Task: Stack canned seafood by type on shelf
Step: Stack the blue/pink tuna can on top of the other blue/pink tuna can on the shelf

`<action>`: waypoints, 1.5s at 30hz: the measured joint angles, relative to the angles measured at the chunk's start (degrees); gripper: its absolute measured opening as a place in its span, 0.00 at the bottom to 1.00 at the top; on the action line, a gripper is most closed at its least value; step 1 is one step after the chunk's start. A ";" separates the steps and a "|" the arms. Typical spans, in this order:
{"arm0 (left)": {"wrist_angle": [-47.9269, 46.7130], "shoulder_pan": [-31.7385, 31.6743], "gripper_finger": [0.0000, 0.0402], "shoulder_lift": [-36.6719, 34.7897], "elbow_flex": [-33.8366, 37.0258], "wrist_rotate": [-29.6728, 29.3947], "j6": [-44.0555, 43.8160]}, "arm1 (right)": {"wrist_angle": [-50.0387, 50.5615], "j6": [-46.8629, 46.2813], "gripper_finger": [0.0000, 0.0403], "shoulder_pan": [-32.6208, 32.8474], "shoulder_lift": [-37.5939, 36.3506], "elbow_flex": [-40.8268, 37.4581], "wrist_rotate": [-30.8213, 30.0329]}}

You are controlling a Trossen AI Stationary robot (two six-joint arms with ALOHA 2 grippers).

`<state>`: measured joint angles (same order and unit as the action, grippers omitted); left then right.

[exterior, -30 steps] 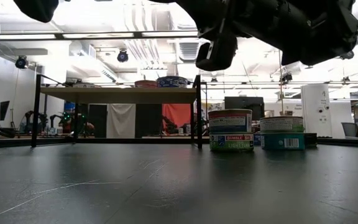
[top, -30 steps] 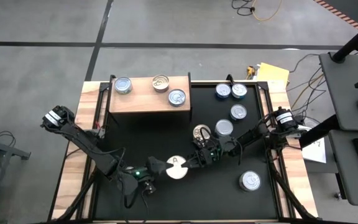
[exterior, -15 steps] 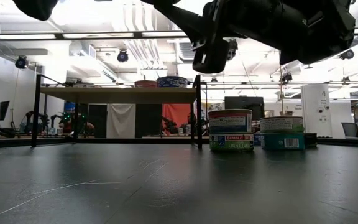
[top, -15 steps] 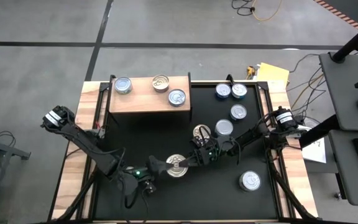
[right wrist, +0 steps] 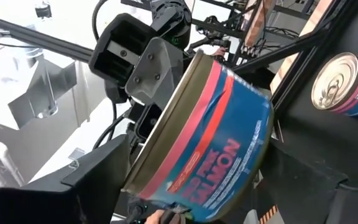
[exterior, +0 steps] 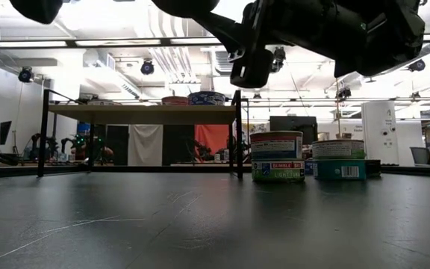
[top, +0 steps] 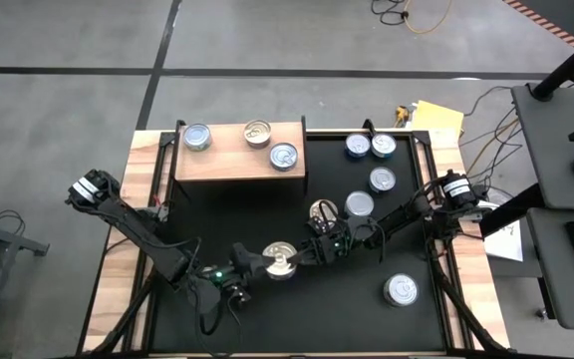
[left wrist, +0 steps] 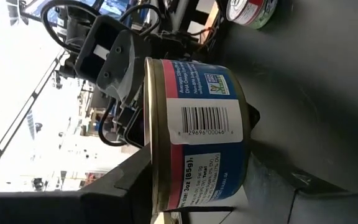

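Observation:
A salmon can with a gold top and a red and blue label hangs over the middle of the black table, near its front. My left gripper comes level from the left and is shut on it. My right gripper faces it from the right and is open, its fingers above and below the can without holding it. The wooden shelf stands at the far left. Three cans rest on its top: a silver one, a gold one and another silver one. My left gripper pinches the can between its two fingers by the flat ends. One finger lies on the gold top at its rim; the other reaches under the bottom. The fingers come level from the table's left. The can hangs clear of the table, top up.
Loose cans stand on the table's right half: two at the far edge, others behind my right arm, a gold-topped one and one near the front right. The table's near left part is bare.
My right gripper has opened and let go of the can's top and bottom while staying in place. My left gripper has rolled a little with the can, which stays in mid-air and now shows its whole gold top from above.

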<state>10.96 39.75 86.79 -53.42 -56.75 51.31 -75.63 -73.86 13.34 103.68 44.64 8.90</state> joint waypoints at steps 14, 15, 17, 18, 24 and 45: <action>-0.48 0.80 0.44 -0.98 0.69 -7.66 -7.95 | 1.16 4.30 0.89 0.22 -0.11 -0.24 2.89; -0.49 0.93 0.44 -1.02 0.69 -9.73 -8.35 | 1.27 4.47 0.90 0.26 -0.11 -0.24 3.17; -0.94 0.94 0.44 -1.15 0.69 -12.04 -8.68 | 0.84 4.77 0.90 0.24 -0.13 -0.24 3.59; -1.06 0.94 0.44 -1.35 0.69 -12.43 -8.76 | 0.87 5.57 0.90 0.20 -0.13 -0.24 3.83; -4.62 1.47 0.44 -4.27 0.94 -9.52 -15.04 | 3.84 17.69 0.90 0.44 -1.38 -0.24 8.20; 11.47 4.42 0.44 -8.56 17.04 8.75 -32.34 | 62.09 84.46 0.90 19.83 -10.86 20.21 -58.56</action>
<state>22.43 44.16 78.23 -36.38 -48.00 18.97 -13.54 10.60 33.18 92.82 64.85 -49.66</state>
